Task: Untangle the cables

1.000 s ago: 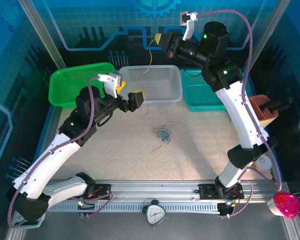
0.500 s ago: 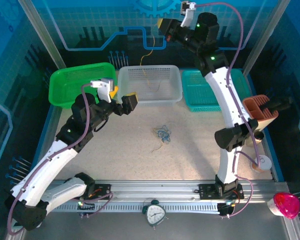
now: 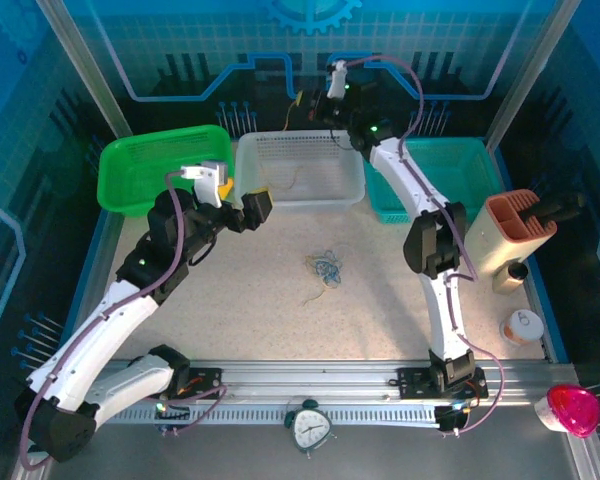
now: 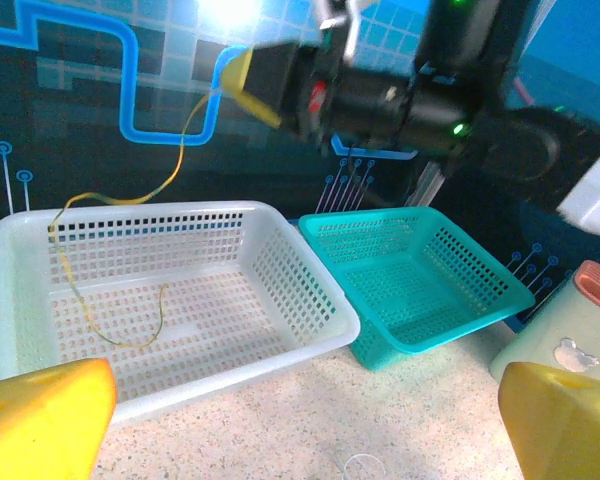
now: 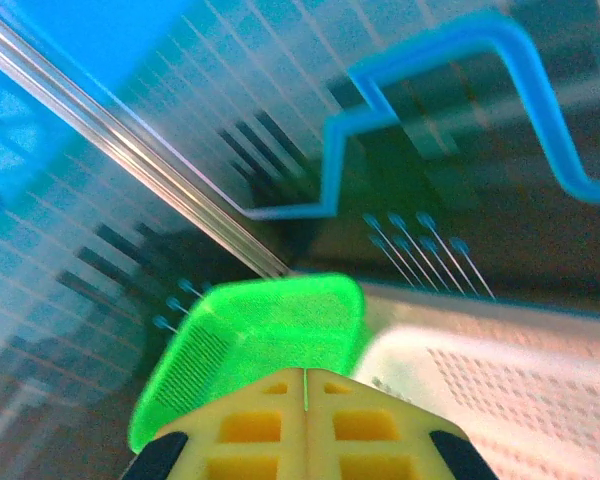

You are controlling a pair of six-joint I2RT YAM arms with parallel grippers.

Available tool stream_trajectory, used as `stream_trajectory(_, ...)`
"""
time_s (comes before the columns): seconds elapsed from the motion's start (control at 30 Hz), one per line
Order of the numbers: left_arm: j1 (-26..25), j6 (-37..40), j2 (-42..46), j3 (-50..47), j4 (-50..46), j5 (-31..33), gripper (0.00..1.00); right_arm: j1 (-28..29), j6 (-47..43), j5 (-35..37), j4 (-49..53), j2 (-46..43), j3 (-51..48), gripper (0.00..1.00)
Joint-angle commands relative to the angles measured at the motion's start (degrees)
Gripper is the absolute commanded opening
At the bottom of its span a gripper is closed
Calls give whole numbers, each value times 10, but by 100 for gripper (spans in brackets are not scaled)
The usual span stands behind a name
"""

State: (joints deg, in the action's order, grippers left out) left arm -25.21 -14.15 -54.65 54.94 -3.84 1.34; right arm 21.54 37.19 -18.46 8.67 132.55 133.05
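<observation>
Jaws of right gripper point(image 4: 238, 78) closed on yellow cable point(image 4: 183, 150), top centre of overhead view. Cable drops into white basket point(image 3: 320, 197), its tail on the basket floor. Left gripper point(image 3: 252, 198) jaws wide open, just in front of that basket. Green basket point(image 3: 120, 185) and teal basket point(image 3: 470, 165) flank it. Tangle of cables point(image 3: 326, 267) mid-bench point(image 3: 230, 310), apart from both grippers.

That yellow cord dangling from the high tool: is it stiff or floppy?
Probably floppy: the yellow cord sags in loose curves from the right tool into the white basket. Likely very light, being thread-thin. It may snag on the basket's holes.
</observation>
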Motion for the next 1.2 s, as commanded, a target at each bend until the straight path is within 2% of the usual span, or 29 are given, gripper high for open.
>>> stream_trajectory(0.0, 6, -19, -5, -2, 23, 11, 99, 21, -60, 22, 61, 31, 2, 0)
stream_trajectory(0.17, 7, -43, -13, -4, 29, 16, 99, 31, -101, 76, 148, 57, -4, 0)
stream_trajectory(0.33, 7, -63, -12, -4, 29, 11, 99, 30, -110, 111, 193, 56, -29, 0)
stream_trajectory(0.47, 7, -73, -14, -1, 21, 11, 99, 30, -107, 125, 225, 56, -39, 13)
stream_trajectory(0.53, 7, -78, -18, 2, 14, 9, 99, 30, -107, 119, 227, 50, -49, 25)
stream_trajectory(0.6, 7, -81, -25, 11, -2, 1, 99, 31, -107, 115, 223, 35, -63, 40)
stream_trajectory(0.7, 8, -90, -33, 20, -23, -1, 99, 31, -111, 113, 220, 10, -78, 54)
stream_trajectory(0.77, 7, -92, -36, 22, -33, -1, 99, 31, -117, 113, 223, -26, -82, 57)
stream_trajectory(0.93, 7, -93, -40, 23, -51, -9, 99, 31, -127, 110, 223, -111, -124, 59)
stream_trajectory(1.03, 7, -94, -39, 20, -64, -13, 99, 31, -129, 109, 206, -180, -189, 59)
stream_trajectory(1.17, 7, -98, -44, 12, -79, -25, 99, 30, -114, 109, 162, -292, -336, 60)
